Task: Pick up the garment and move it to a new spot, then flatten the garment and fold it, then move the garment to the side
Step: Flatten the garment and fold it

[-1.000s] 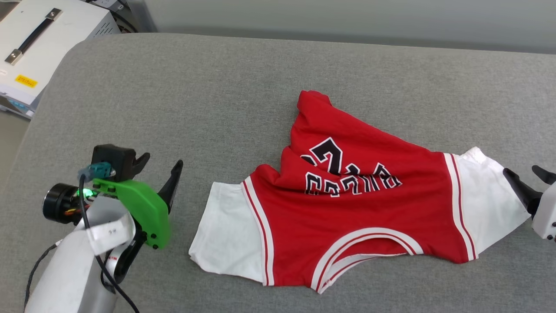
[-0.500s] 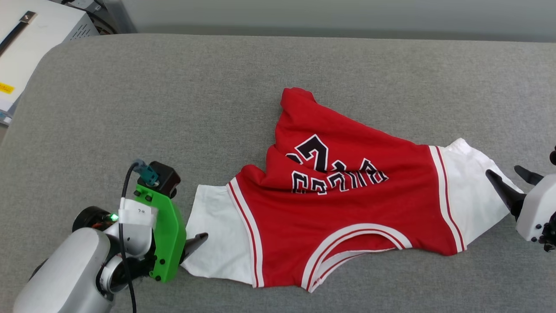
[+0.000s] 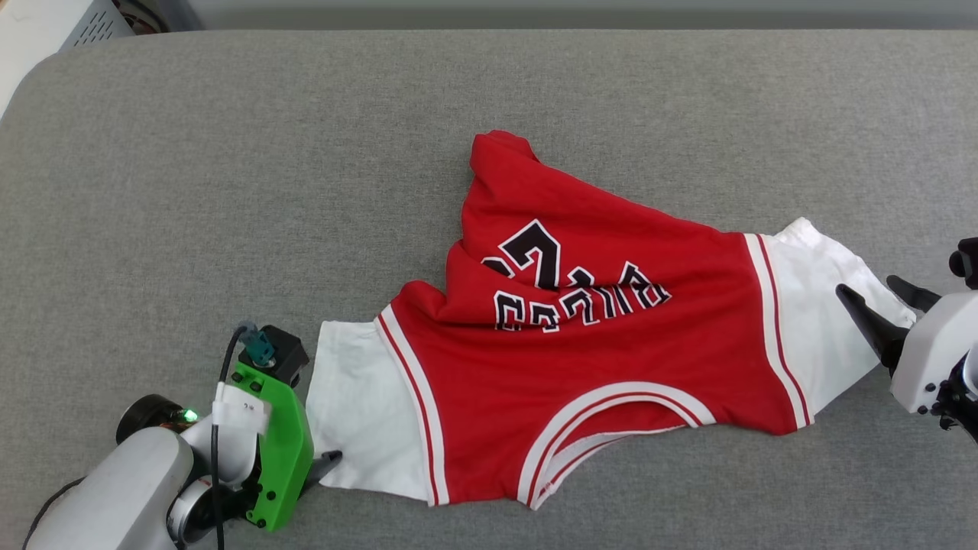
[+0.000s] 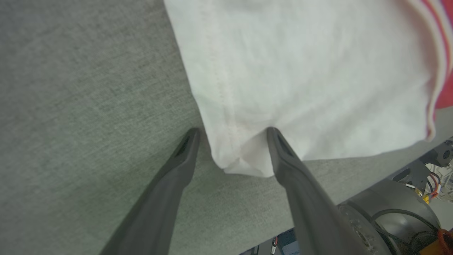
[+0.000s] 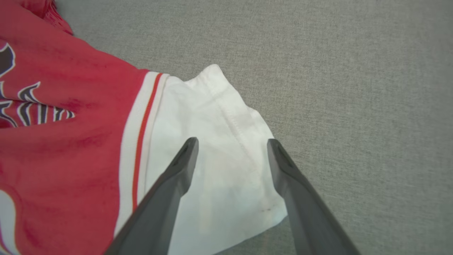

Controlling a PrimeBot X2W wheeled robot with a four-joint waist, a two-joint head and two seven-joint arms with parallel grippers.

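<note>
Garment is laid crosswise, sleeve to sleeve. Left claw is spread astride its sleeve corner (right claw likewise, spread).

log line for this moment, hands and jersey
phase: pre-grasp | left hand: open, straddling white sleeve corner | right hand: open, over other sleeve | red bulls jersey: rumpled on grey cushion
</note>
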